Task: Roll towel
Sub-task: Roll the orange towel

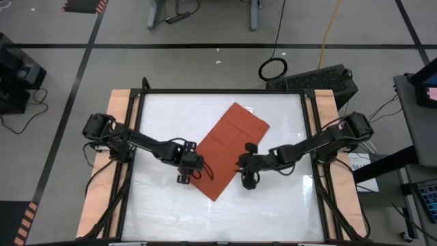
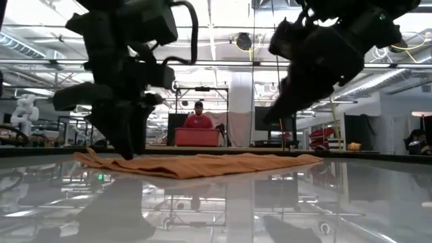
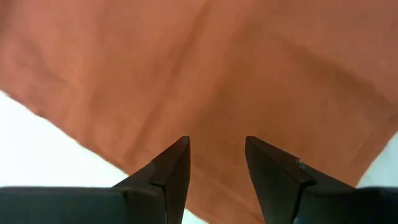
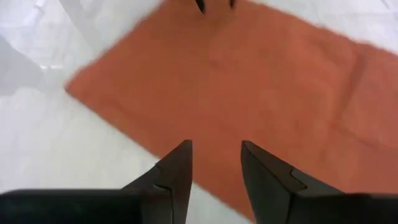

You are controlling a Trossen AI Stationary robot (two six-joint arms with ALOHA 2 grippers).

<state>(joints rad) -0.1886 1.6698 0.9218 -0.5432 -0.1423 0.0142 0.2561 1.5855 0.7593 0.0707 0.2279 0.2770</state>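
Left tool [image 1: 186, 166] sits at the towel's [image 1: 230, 149] long left edge, near the corner closest to the camera side of the bench [image 1: 273, 205]; its two fingers [image 3: 176, 165] are spread with a clear gap, towel fabric showing between them, nothing pinched. Right tool [image 1: 247, 164] is over the opposite long edge of the same end, fingers [image 4: 177, 168] likewise apart with a gap, pointing across the towel [image 4: 249, 87] toward the left arm, holding nothing. In the right wrist view the other arm's fingertips [image 4: 200, 5] just show at the far edge of the cloth. The two tools face each other across the towel's narrow width. In the low view the left tool [image 2: 128, 138] reaches down to the cloth [image 2: 202, 164] at its edge; can't tell whether it actually touches. The right tool [image 2: 290, 108] hangs above the cloth, apart from it. Towel lies flat and unrolled, a rust-orange rectangle set diagonally on the white bench, one end toward the far right, the other toward the near middle; slight ripples along its near edge in the low view, faint fold crease visible in the left wrist view [image 3: 205, 68]. Beyond the bench, a person [image 2: 198, 116] in a red top sits behind a red bin [image 2: 197, 137] in the room.
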